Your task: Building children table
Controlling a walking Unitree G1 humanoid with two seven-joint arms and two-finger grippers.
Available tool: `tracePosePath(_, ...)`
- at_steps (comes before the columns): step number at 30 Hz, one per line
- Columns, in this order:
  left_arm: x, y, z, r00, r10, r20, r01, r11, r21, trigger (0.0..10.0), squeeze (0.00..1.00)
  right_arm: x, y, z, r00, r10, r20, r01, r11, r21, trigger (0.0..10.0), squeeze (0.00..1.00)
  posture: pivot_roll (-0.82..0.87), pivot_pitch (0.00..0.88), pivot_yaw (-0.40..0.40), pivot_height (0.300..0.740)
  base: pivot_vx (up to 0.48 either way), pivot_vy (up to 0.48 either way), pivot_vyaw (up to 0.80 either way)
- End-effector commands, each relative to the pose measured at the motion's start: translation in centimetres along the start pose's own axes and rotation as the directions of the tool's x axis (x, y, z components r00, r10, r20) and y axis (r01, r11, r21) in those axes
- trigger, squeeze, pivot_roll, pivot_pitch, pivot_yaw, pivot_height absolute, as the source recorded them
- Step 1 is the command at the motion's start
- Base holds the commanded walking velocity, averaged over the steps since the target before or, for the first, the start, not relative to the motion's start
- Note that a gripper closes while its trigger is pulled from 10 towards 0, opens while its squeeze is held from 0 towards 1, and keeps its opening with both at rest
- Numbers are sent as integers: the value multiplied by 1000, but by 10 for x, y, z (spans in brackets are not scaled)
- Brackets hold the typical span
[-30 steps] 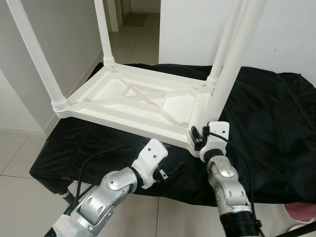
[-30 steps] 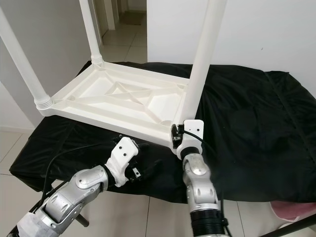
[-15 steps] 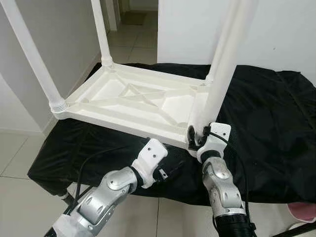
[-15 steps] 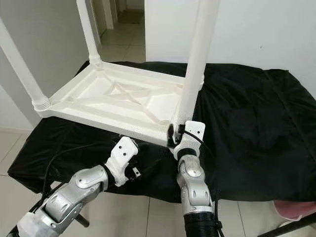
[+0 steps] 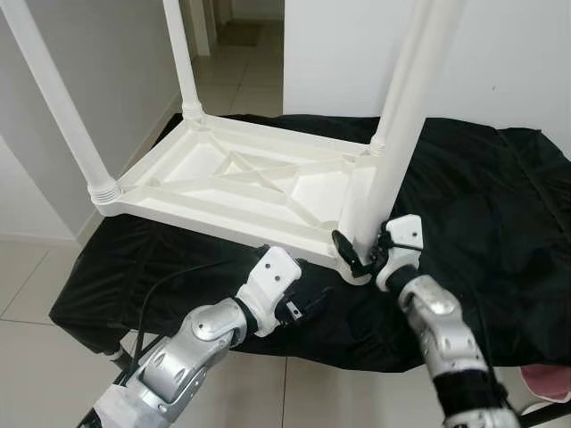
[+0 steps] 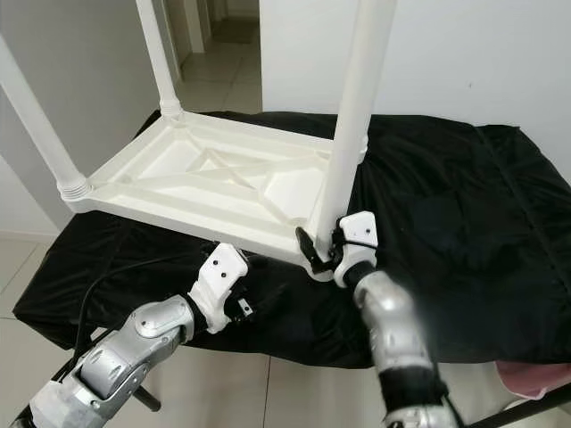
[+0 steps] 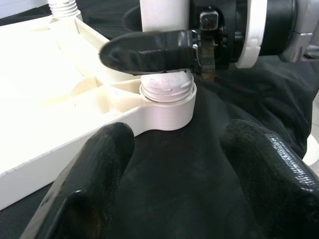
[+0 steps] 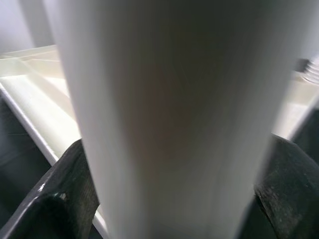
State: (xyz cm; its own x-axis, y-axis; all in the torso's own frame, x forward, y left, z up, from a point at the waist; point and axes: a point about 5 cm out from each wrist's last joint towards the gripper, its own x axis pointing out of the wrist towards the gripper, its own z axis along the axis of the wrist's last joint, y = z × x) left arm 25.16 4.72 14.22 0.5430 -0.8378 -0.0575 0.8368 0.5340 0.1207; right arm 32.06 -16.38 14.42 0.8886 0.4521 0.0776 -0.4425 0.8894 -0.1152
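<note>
Here we see the white plastic table top (image 5: 241, 183) lying upside down on a black cloth (image 5: 482, 205) that covers a low surface, with four white legs standing up from its corners. The nearest leg (image 5: 401, 125), at the front right corner, sits in its round socket (image 7: 167, 102), and its ribbed threaded end shows just above the socket rim.

Our right gripper (image 5: 361, 252) is at the base of this leg, its two black fingers set on either side of the tube and clasping it just above the socket. From the right wrist view the leg (image 8: 169, 119) stands between the dark fingers (image 8: 62, 199), very close to the lens. From the left wrist view one right finger (image 7: 149, 51) lies across the leg just above the threads.

Our left gripper (image 5: 308, 306) rests low over the black cloth, just in front of the table top's near edge and to the left of the right gripper. Its fingers (image 7: 94, 174) are spread apart with nothing between them, pointing toward the socket and well short of it.

Beyond the cloth, a tiled floor (image 5: 236, 85) runs toward a doorway.
</note>
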Motion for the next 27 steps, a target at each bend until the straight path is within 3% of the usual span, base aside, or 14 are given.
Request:
tracePosePath(1,-2,-3,0,994,-112,-3,112,994,10,10000,0,2,3,-7,995,93,-35,-94,996,-4,10000,0,-39,0,23,740,0,0,0)
tracePosePath(10,-3,-3,0,995,-100,0,100,995,3,10000,0,3,0,-13,975,210,-78,-213,976,-40,10000,0,-28,0,22,740,0,0,0)
tracePosePath(11,-3,-4,0,995,-104,-3,104,995,3,10000,0,2,-2,-14,972,220,-83,-224,973,-45,6902,0,-31,0,24,740,0,0,0)
tracePosePath(12,-3,-4,0,995,-104,-3,104,995,3,10000,0,2,-2,-14,972,220,-83,-224,973,-45,6902,0,-31,0,24,740,0,0,0)
tracePosePath(13,-4,-4,-1,994,-108,-6,108,994,2,10000,0,1,-5,-16,967,237,-89,-242,969,-52,3216,0,-33,0,26,740,0,0,0)
tracePosePath(14,-4,-4,0,994,-108,-7,108,994,1,10000,0,1,-6,-16,967,240,-91,-245,968,-52,235,0,-37,2,28,740,0,0,0)
tracePosePath(18,-4,-4,0,994,-111,-6,111,994,2,10000,0,-2,-7,-18,964,251,-89,-256,966,-46,0,0,-46,2,32,740,0,0,0)
tracePosePath(21,-1,-4,1,993,-120,-5,120,993,5,10000,0,-7,-9,-19,966,244,-87,-247,969,-23,0,0,-49,8,33,740,0,0,0)
tracePosePath(22,-1,-4,1,993,-122,-4,122,993,5,10000,0,-8,-10,-19,971,226,-80,-227,974,0,3490,0,-51,6,30,740,0,0,0)
tracePosePath(23,0,-4,1,992,-122,-3,122,992,5,10000,0,-10,-10,-19,974,213,-75,-213,977,16,3490,0,-51,6,30,740,0,0,0)
tracePosePath(24,0,-3,2,992,-122,-3,123,992,6,10000,0,-11,-10,-19,978,198,-72,-196,980,31,10000,0,-51,6,30,740,0,0,0)
tracePosePath(27,0,-3,2,992,-123,-2,123,992,7,10000,0,-13,-8,-20,983,173,-64,-169,984,61,10000,0,-56,9,30,740,0,0,0)
